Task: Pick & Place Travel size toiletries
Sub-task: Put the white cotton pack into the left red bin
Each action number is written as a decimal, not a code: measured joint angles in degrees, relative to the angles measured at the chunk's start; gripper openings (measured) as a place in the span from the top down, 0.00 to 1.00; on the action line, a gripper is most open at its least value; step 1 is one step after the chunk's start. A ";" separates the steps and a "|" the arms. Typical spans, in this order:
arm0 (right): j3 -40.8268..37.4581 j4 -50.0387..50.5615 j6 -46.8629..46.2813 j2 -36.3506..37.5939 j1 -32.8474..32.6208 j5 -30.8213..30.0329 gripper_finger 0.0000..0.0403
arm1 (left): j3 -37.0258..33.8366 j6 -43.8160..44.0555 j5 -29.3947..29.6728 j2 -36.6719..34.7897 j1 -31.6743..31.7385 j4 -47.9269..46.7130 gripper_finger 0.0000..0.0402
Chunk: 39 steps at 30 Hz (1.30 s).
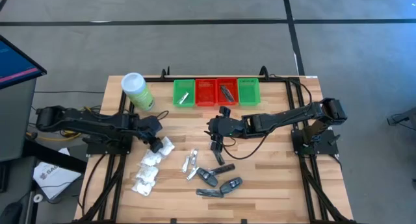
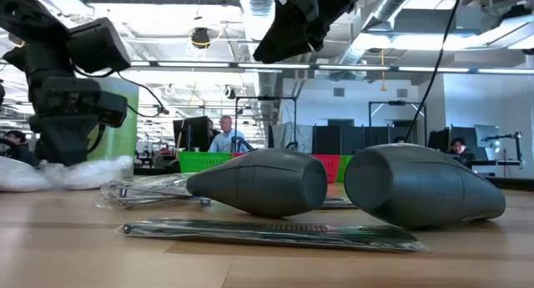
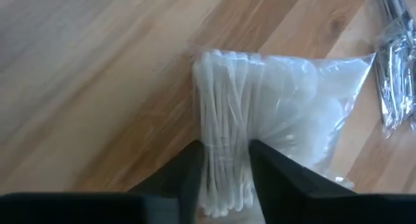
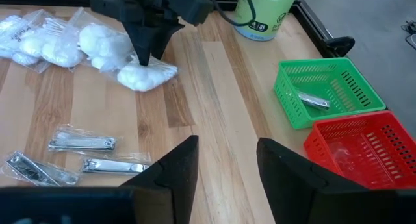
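Note:
A clear packet of white cotton swabs lies flat on the wooden table, left of centre, with my left gripper closed around its swab bundle; the same packet shows in the right wrist view. More white packets lie toward the near left. Clear sachets with silver clippers and dark oblong pieces lie near the middle front. My right gripper hangs open above the table's middle with nothing between its fingers. My left gripper pinches the bundle of swabs inside the clear packet between its two fingers, at the packet's end nearest the arm. The fingers slant steeply down from the table's left. The packet lies on the table.
Along the far edge stand a green tray holding a silver piece, two red trays and another green tray. A light-green canister with a white lid stands left of them. Bare wood lies between the trays and the items.

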State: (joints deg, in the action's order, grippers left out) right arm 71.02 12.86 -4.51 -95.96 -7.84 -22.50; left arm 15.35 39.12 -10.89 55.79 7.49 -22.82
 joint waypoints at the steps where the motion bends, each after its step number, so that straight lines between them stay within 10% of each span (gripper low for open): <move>1: 0.00 0.00 0.00 0.00 -0.01 0.00 0.63 | 0.00 -0.15 -0.12 0.35 0.00 0.70 0.76; 7: 0.00 0.01 0.00 0.00 -0.01 0.00 0.63 | -0.13 -1.08 -0.72 -0.70 0.00 5.06 0.98; 30: 1.41 -10.46 28.09 -6.90 -6.06 1.47 0.66 | 0.11 4.64 -3.07 -11.54 0.00 19.83 1.00; 39: 11.12 -10.92 39.25 -18.84 -10.04 -10.60 0.62 | 0.11 6.66 -3.09 -11.49 0.00 20.94 1.00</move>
State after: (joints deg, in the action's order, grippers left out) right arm 82.14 1.95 34.73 -114.80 -17.87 -33.10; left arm 15.46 45.78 -13.98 44.29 7.49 -1.87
